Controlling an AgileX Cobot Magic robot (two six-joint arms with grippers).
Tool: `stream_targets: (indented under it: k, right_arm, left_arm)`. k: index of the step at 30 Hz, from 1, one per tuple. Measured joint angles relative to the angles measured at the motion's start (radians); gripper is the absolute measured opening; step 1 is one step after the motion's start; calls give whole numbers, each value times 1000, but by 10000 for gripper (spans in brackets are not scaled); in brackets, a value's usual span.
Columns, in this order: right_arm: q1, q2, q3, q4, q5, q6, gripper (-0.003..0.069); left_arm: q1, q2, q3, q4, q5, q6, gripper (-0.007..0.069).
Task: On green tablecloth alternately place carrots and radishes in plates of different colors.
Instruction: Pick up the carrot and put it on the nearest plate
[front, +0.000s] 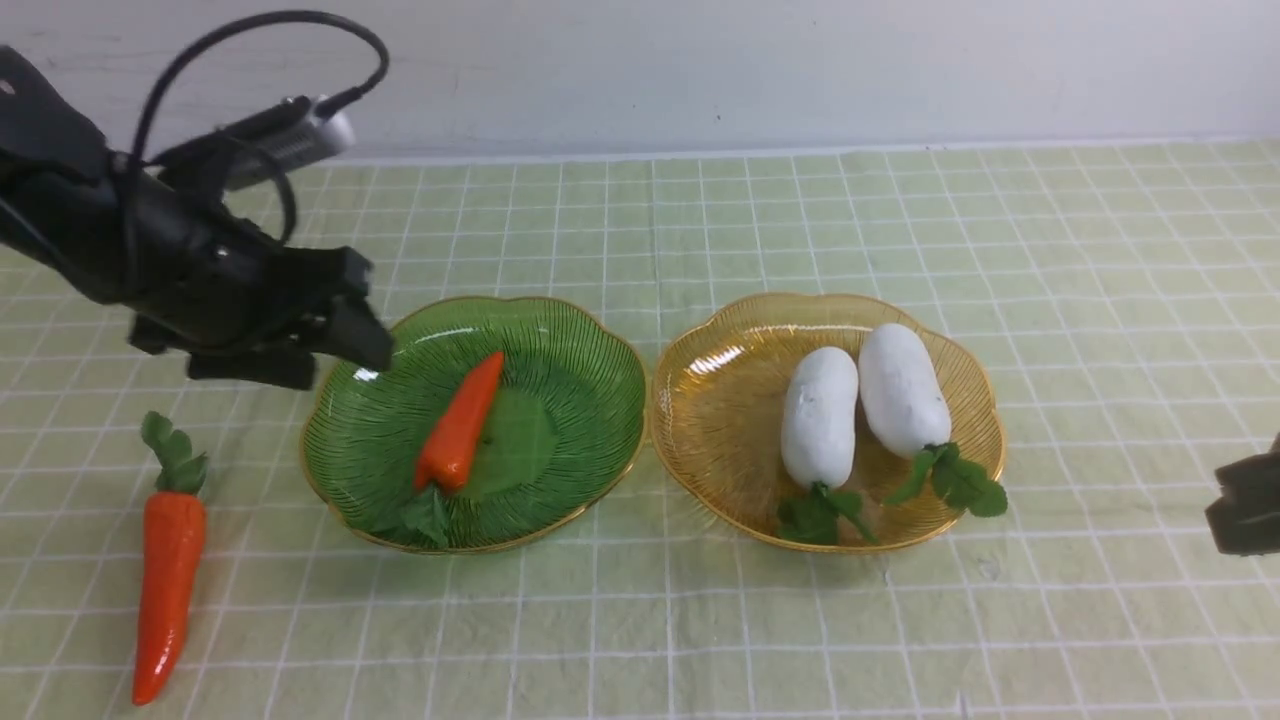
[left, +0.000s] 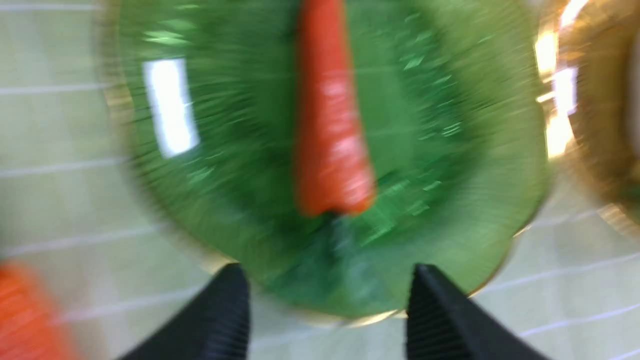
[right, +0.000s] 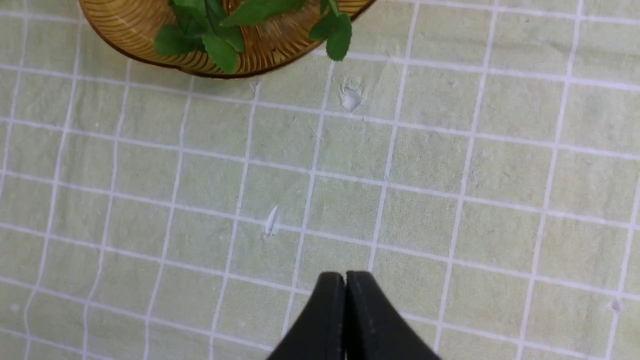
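**A:** Where's the left pincer (left: 328, 280)?
**B:** Over the left rim of the green plate (front: 610, 380). Its jaws are apart with nothing between them.
**A:** The carrots?
**B:** One carrot (front: 460, 425) lies in the green plate, tip pointing away and leaves at the near rim. The second carrot (front: 170, 580) lies on the cloth (front: 1000, 250) left of that plate, leaves far and tip near.
**A:** Radishes?
**B:** Both radishes (front: 820, 415) lie side by side in the amber plate (front: 720, 400), leaves at the near rim. The two plates sit just beside each other.
**A:** The right pincer (right: 345, 280)?
**B:** It's at the right edge, jaws pressed together and empty, above cloth near the amber plate.
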Motion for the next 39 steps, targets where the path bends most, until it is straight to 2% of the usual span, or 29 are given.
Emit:
stream_targets:
  k: [4, 7, 11, 15, 20, 23, 25, 26, 28, 31, 35, 39]
  right_arm:
    - [0, 0, 0, -2, 1, 0, -15]
    - [0, 0, 0, 0, 2, 0, -15]
    - [0, 0, 0, 2, 3, 0, -15]
    - [0, 0, 0, 8, 1, 0, -15]
    - [0, 0, 0, 14, -6, 0, -15]
    - [0, 0, 0, 21, -6, 0, -15]
    - [0, 0, 0, 24, -6, 0, -15]
    - [0, 0, 0, 24, -6, 0, -15]
    - [0, 0, 0, 27, -6, 0, -15]
    - [0, 0, 0, 29, -6, 0, -15]
    - [0, 0, 0, 29, -6, 0, -15]
    - [0, 0, 0, 33, -6, 0, -15]
  left_arm:
    - [59, -28, -3, 197, 122, -81, 125]
    - [98, -46, 73, 286, 136, -163, 25]
    - [105, -45, 226, 302, 83, -279, -5]
    - [94, -25, 289, 284, -24, -304, -4]
    - [88, -13, 295, 284, -83, -304, 29]
    - [87, -7, 295, 299, -104, -304, 85]
    - [86, 9, 295, 303, -133, -310, 154]
    - [86, 12, 295, 303, -135, -310, 160]
    - [85, 43, 295, 304, -176, -312, 263]
    - [85, 80, 295, 304, -219, -312, 359]
    - [85, 118, 295, 305, -253, -314, 400]
    - [85, 143, 296, 315, -286, -315, 395]
